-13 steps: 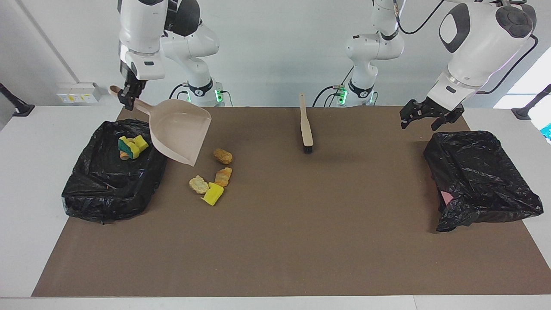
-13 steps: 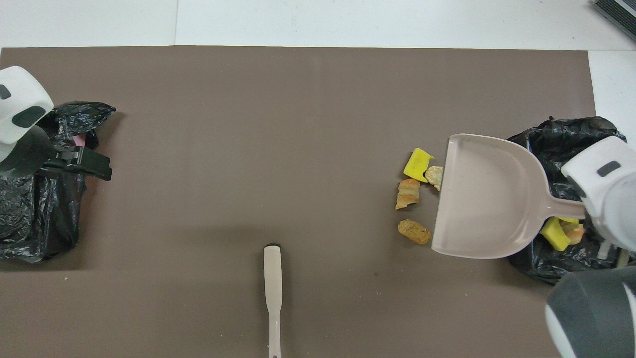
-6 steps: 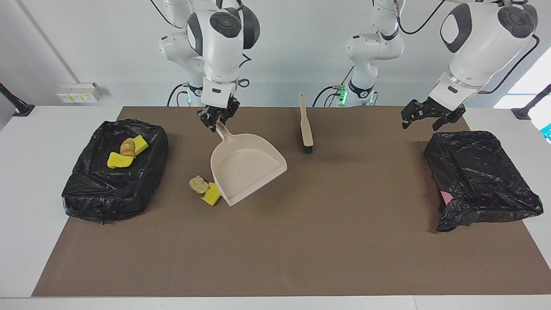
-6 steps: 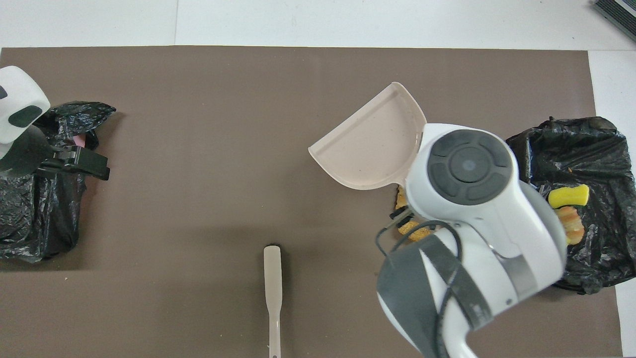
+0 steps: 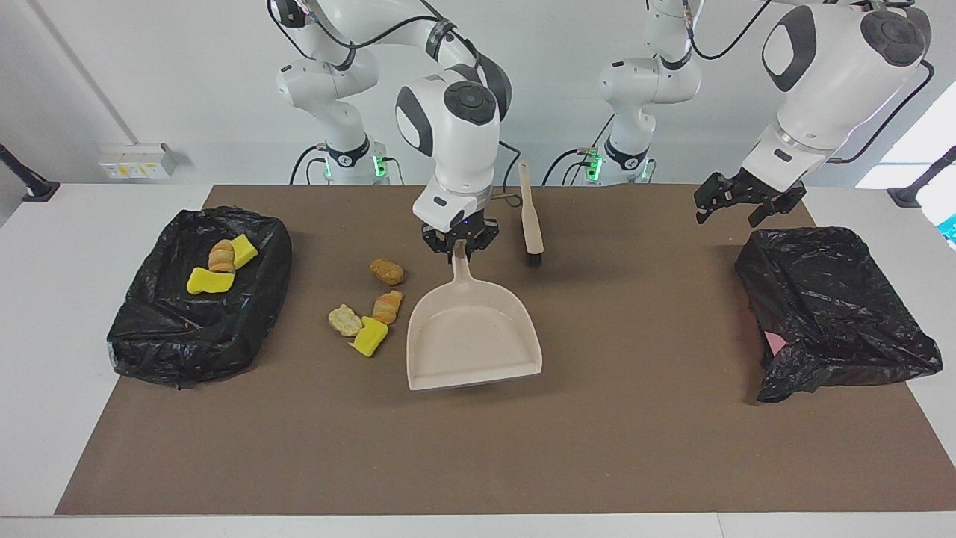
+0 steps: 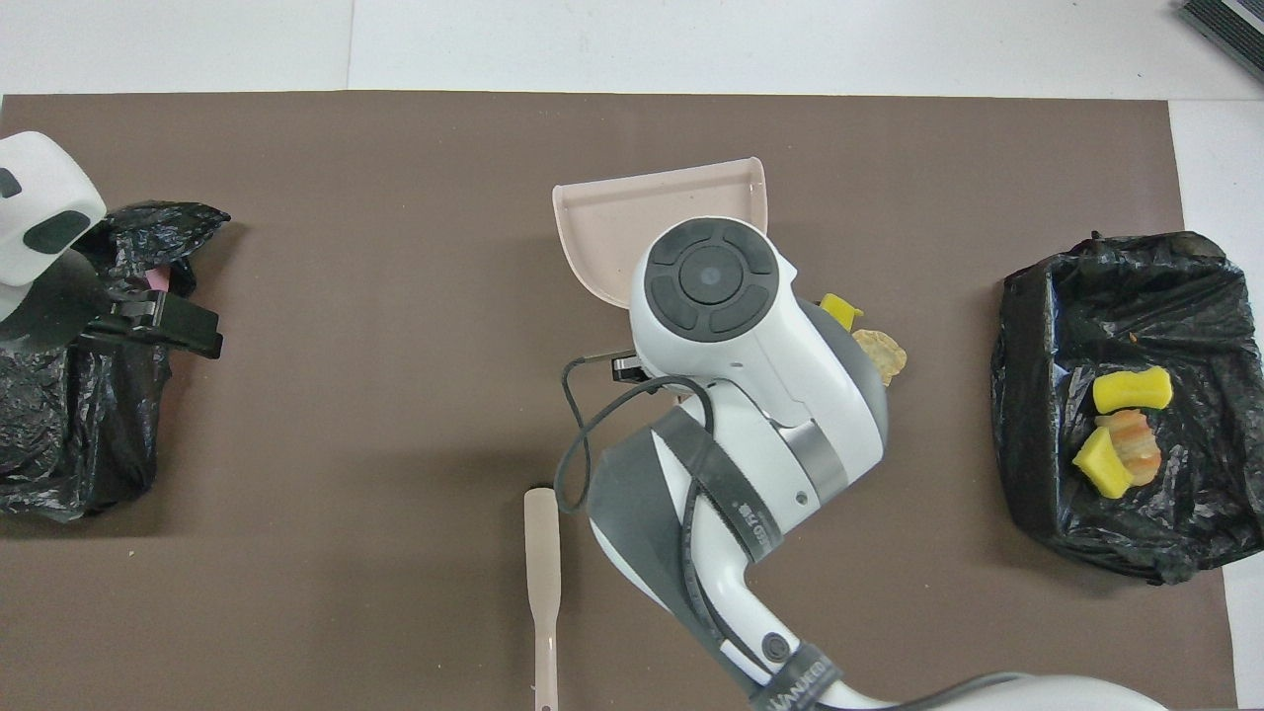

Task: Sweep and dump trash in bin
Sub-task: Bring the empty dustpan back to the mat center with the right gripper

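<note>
The right gripper [image 5: 457,247] is clamped on the handle of the beige dustpan [image 5: 473,335], whose long axis runs away from the robots, mouth pointing away from them. 4 pieces of trash [image 5: 370,305] lie on the brown mat [image 5: 523,448] just beside the pan, toward the right arm's end. The bin [image 5: 198,299] there holds 3 pieces [image 5: 220,265]. The left gripper [image 5: 747,200] waits, fingers spread and empty, over the other bin [image 5: 829,314]. A brush [image 5: 531,217] lies near the robots.
</note>
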Controlling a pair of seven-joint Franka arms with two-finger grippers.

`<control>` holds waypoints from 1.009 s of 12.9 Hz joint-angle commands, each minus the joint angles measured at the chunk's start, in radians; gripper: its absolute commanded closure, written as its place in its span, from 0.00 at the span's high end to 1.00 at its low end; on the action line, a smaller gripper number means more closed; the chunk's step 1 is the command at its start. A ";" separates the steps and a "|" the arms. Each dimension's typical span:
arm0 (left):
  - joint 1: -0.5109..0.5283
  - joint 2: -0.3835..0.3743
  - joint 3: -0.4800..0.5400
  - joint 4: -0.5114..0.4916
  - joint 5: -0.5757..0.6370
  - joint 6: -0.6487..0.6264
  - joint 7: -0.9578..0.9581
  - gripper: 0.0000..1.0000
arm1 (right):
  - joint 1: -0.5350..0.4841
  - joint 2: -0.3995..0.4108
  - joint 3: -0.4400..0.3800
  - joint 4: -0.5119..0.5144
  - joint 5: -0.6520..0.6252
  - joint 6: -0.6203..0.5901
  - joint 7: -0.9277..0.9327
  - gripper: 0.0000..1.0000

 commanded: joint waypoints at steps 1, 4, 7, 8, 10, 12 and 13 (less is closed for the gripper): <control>0.005 -0.015 -0.002 -0.014 0.015 -0.004 0.012 1.00 | 0.054 0.145 -0.004 0.125 0.026 0.080 0.111 0.00; 0.000 -0.015 -0.002 -0.014 0.015 -0.005 0.011 1.00 | 0.077 0.272 -0.004 0.240 0.039 0.174 0.175 0.00; 0.000 -0.015 -0.002 -0.014 0.015 -0.004 0.012 1.00 | 0.088 0.306 0.006 0.222 0.091 0.236 0.178 0.00; -0.001 -0.014 -0.002 -0.012 0.015 -0.004 0.011 1.00 | 0.105 0.323 0.006 0.206 0.092 0.262 0.178 0.00; -0.003 -0.015 -0.002 -0.014 0.015 -0.004 0.009 1.00 | 0.105 0.334 0.006 0.189 0.084 0.297 0.176 0.07; -0.004 -0.015 -0.002 -0.014 0.015 -0.004 0.009 1.00 | 0.111 0.328 0.006 0.173 0.090 0.302 0.172 0.24; -0.003 -0.015 -0.002 -0.014 0.015 -0.004 0.009 1.00 | 0.108 0.328 0.006 0.155 0.079 0.302 0.155 0.59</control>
